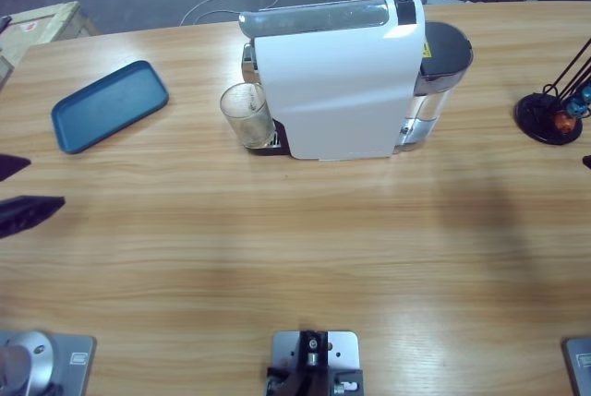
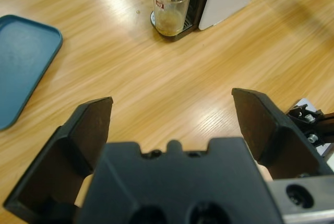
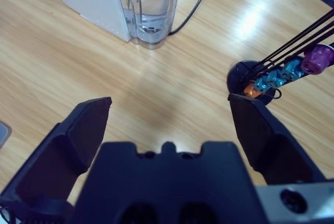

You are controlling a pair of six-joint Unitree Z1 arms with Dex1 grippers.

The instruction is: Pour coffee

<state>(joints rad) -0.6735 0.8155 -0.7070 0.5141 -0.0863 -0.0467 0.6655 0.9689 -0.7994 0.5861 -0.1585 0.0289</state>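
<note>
2 grippers wide open, glass under the spout

At the table's far left lies a teal tray, flat and bare. Just below it in the high view, the left gripper pokes in from the left edge; its own wrist view shows the left gripper with jaws spread wide and nothing between them, well short of the glass.

Near the middle stands the clear glass tumbler, upright on the drip tray at the left end of the white coffee machine. The coffee is a thin pale amber layer in the bottom of the tumbler. The machine's clear water tank sits at its right end, with a black cable trailing away behind it.

At the far right stands a black capsule rack holding orange, blue and purple capsules. The right gripper hovers over bare wood near the rack's base, jaws parted wide, grasping nothing.
</note>
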